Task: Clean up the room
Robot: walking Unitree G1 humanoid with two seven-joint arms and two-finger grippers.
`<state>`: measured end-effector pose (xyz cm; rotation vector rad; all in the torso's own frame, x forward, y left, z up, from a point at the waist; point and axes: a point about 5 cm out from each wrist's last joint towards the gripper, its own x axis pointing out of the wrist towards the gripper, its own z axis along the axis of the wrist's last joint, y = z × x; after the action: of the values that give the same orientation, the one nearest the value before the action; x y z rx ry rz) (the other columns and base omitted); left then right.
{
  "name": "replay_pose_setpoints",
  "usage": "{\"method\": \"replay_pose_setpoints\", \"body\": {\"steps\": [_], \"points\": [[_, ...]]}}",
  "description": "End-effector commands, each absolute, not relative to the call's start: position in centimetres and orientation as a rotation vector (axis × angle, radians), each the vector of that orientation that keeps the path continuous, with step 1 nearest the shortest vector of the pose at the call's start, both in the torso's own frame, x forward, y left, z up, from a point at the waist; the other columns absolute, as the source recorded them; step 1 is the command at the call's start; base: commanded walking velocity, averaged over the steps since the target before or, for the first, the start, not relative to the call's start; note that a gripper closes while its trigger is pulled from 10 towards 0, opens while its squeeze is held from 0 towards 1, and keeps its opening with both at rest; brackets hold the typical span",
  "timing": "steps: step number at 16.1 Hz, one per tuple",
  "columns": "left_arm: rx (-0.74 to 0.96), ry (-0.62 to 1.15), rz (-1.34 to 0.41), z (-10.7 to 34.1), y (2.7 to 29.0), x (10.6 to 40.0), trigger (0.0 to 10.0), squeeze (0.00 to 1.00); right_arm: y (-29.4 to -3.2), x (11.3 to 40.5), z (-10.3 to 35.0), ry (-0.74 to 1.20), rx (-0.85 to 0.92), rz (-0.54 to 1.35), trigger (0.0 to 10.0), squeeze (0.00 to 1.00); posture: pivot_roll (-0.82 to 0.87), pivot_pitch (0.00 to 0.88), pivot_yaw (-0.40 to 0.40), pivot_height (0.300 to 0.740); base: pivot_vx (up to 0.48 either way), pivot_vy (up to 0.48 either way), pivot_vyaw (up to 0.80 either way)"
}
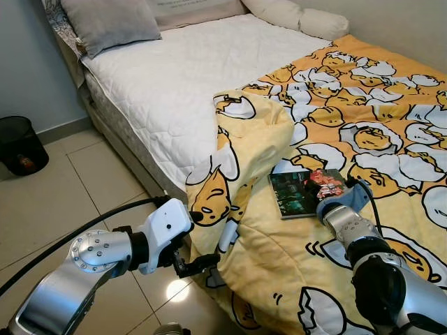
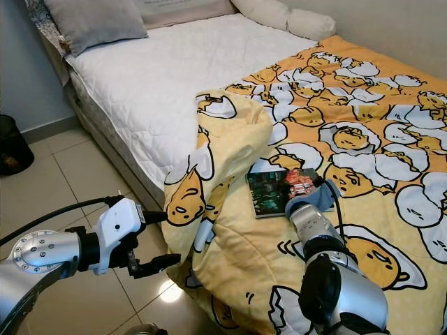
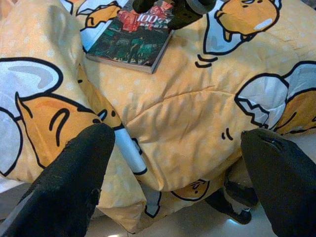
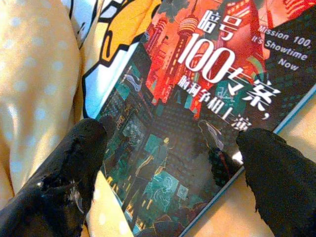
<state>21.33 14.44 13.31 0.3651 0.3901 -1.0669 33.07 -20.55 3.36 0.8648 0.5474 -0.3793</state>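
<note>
Book: we found the paperback book lying flat on the yellow cartoon-print blanket, about midway along the bed and near the blanket's bunched fold.
Right hand: our right hand hovered just over the book's cover, fingers spread wide to either side of it and gripping nothing; from the head camera a black fingertip showed over the cover.
Left hand: our left hand hung low beside the bed, fingers wide apart and empty, pointed at the blanket edge that drooped over the side of the mattress.
Blanket: it covered the foot half of the bed; one corner was folded back in a heap just beside the book, between the book and the bare sheet.
Bed: the white quilted mattress lay uncovered at the head end.
Pillows: a grey pillow and a white pillow sat at the head of the bed, well apart from the book.
Bin: a black mesh wastebasket stood on the tiled floor by the wall, well apart from both hands.
Cable: a black cable ran along our left arm above the floor.
</note>
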Motion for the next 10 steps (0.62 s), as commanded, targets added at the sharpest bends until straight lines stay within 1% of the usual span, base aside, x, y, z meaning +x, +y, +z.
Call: {"method": "replay_pose_setpoints", "body": {"steps": [1, 7, 10], "points": [[0.371, 0.383, -1.085, 13.6, 14.3, 21.4, 10.0, 0.00, -20.7, 32.7, 3.0, 0.551, 0.884, -0.408, 10.0, 0.00, 0.07, 0.000, -0.020, 0.740, 0.000, 0.000, 0.00], [0.365, 0.372, -1.096, 13.6, 13.9, 21.5, 10.0, 0.00, -20.8, 31.7, 1.7, 0.609, 0.876, -0.461, 10.0, 0.00, 0.06, 0.000, -0.018, 0.740, 0.000, 0.000, 0.00], [0.357, 0.374, -1.107, 13.6, 13.9, 21.5, 10.0, 0.00, -20.9, 31.7, 1.8, 0.583, 0.923, -0.444, 10.0, 0.00, 0.06, 0.000, -0.014, 0.740, 0.000, 0.000, 0.00]]}}
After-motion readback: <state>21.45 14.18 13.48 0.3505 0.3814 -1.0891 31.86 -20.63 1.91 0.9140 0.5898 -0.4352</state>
